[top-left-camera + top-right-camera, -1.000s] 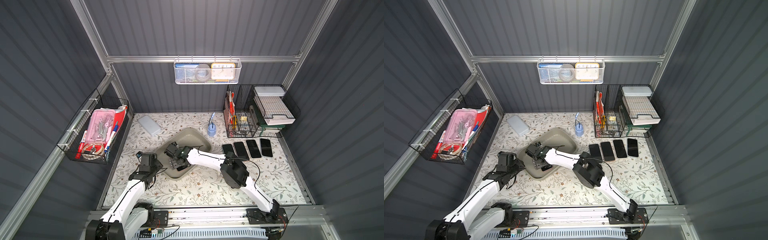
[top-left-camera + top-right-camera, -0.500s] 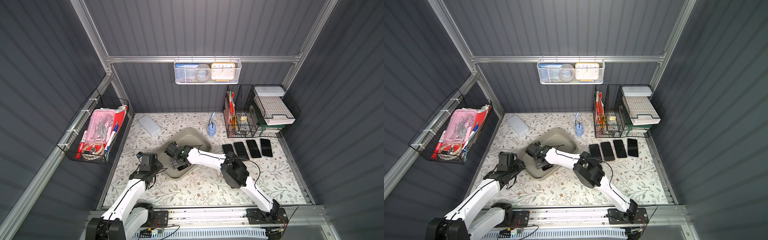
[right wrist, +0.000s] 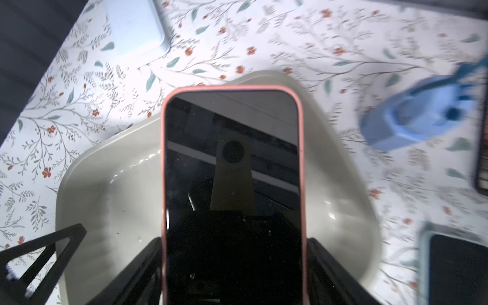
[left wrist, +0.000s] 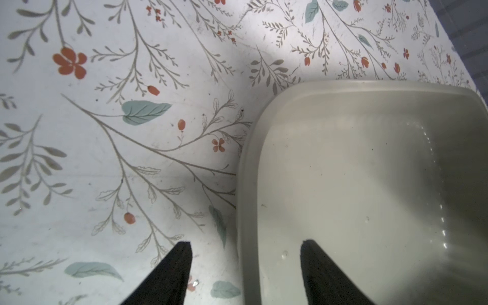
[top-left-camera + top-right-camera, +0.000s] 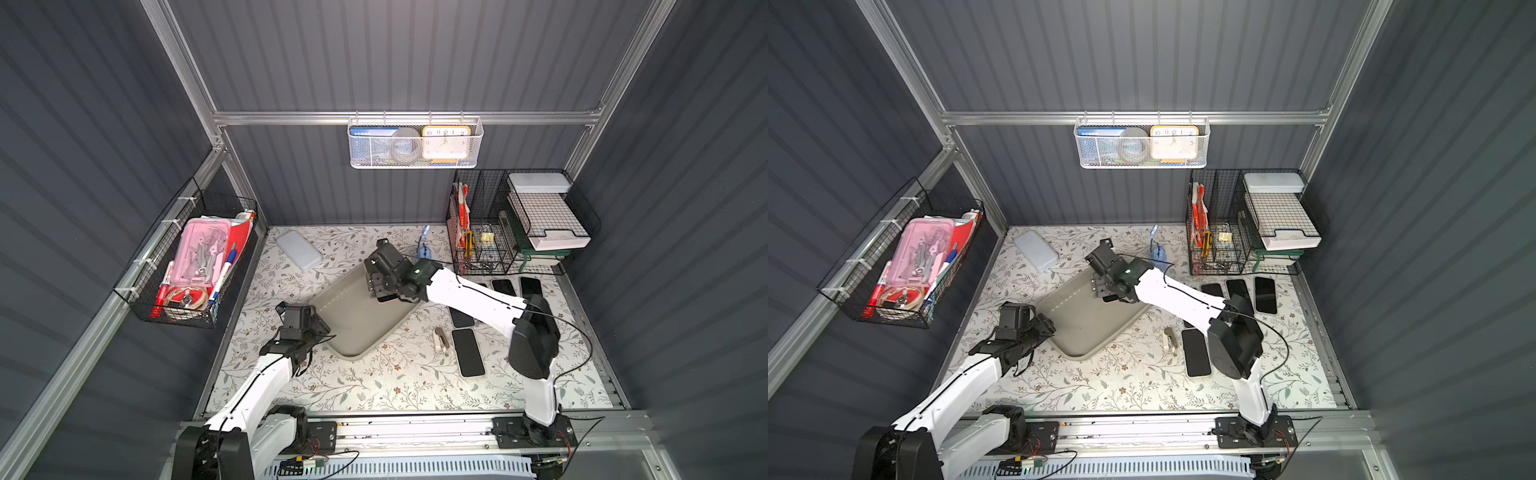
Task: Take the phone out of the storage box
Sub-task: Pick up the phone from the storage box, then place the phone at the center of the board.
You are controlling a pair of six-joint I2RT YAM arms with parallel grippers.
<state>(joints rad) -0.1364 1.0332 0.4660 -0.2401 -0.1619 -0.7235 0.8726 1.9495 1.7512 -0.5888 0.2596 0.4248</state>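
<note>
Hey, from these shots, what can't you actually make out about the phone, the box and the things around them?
The phone: in both top views the right gripper covers all but a pink sliver.
The storage box: left wrist view, much of it cut off by the picture's edges.
A blue object: right wrist view, too blurred to identify.
The dark phones: in both top views the right arm crosses some, so their count is unsure.

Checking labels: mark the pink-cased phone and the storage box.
pink-cased phone [image 3: 232,171]: right wrist view, centre of the dark screen.
storage box [image 5: 357,328]: in a top view, bare floor inside the tub.
</note>
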